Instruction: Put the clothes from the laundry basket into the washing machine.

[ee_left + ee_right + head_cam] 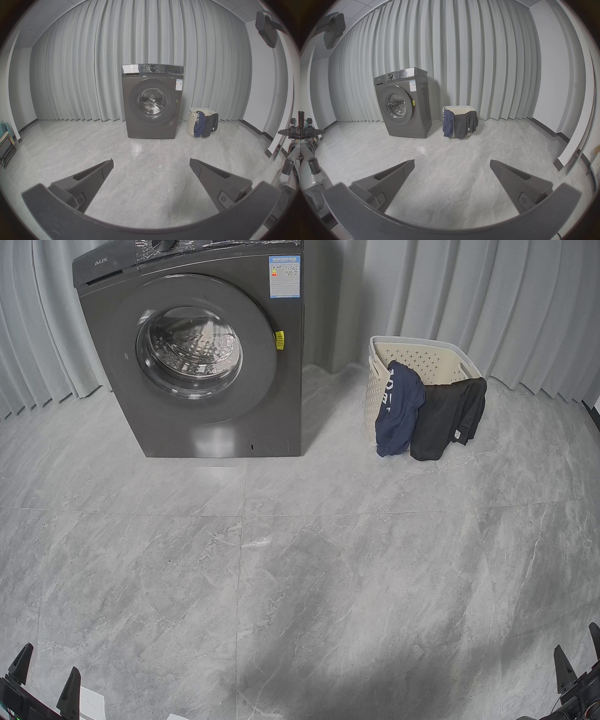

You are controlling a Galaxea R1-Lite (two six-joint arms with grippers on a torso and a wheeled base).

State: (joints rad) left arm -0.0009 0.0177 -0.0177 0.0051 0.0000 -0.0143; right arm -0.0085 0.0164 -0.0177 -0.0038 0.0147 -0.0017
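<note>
So far nothing's loaded; clothes (398, 407) drape the front rim of the laundry basket (431, 347); washing machine (194, 355) shut; your left gripper (151, 161) and right gripper (452, 161) gape empty.

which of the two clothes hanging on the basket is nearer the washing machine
The navy blue garment, hanging over the laundry basket rim on the side toward the washing machine; the black garment hangs beyond it.

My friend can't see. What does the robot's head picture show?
A dark grey washing machine, door shut, stands on a tiled floor; right of it, a cream laundry basket has a navy garment and a black garment draped over its rim. The robot's left hand and right hand, both open, sit far off at the bottom corners.
</note>
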